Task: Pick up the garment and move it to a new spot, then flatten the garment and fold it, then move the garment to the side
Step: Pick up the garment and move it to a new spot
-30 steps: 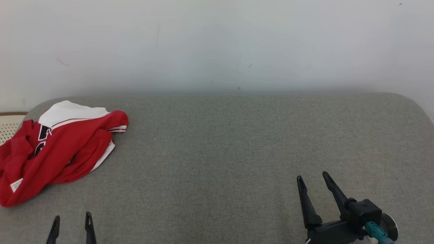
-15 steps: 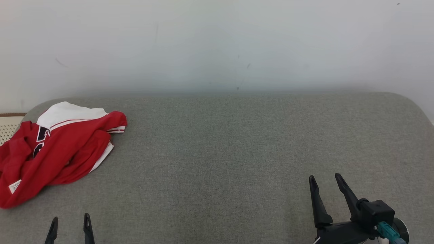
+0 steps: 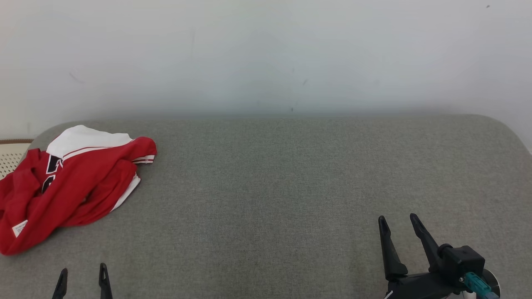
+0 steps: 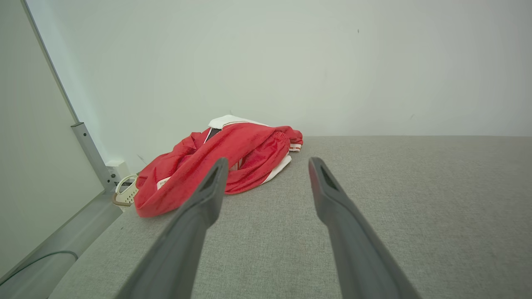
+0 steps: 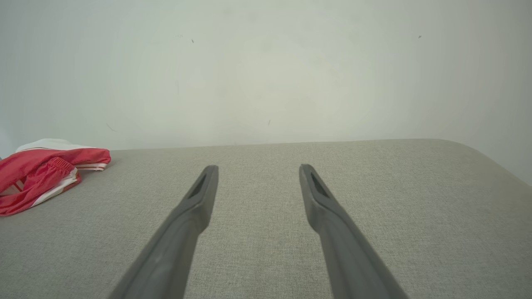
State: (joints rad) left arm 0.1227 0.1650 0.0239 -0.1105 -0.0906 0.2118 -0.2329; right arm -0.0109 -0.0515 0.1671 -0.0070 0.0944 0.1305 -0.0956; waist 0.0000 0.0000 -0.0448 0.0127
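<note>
Against a plain pale wall (image 3: pixel 266 54), marked with a few small dark specks and faint scuffs, stands a wide bench (image 3: pixel 270 187) covered in grey woven fabric, its far corners rounded. The covering lies smooth and even across the middle and the right side.

The garment (image 3: pixel 70 182) lies crumpled at the bench's far left end, close to the wall. It is red with white panels, thin red-and-white striped trim and a dark printed mark partly hidden in the folds. A small white label (image 3: pixel 19 227) shows on its near edge. Its left part reaches the bench's left edge. Just beyond that edge sits a pale perforated object with a brown rim (image 3: pixel 10 155); what it is cannot be told.

The left gripper (image 3: pixel 83 268) shows at the lower left of the head view, its two dark fingers spread apart with nothing between them. It sits near the garment's near edge without touching it. In the left wrist view the fingers point toward the garment over bare fabric. That view also shows a grey metal post (image 4: pixel 89 153) and a pale side panel to the left of the bench, with a thin grey cable (image 4: pixel 37 265) on the floor below.

The right gripper (image 3: pixel 397 216) is at the lower right, well apart from the garment, jaws wide and empty, above bare grey fabric. A teal connector (image 3: pixel 474 283) projects from its dark body.
</note>
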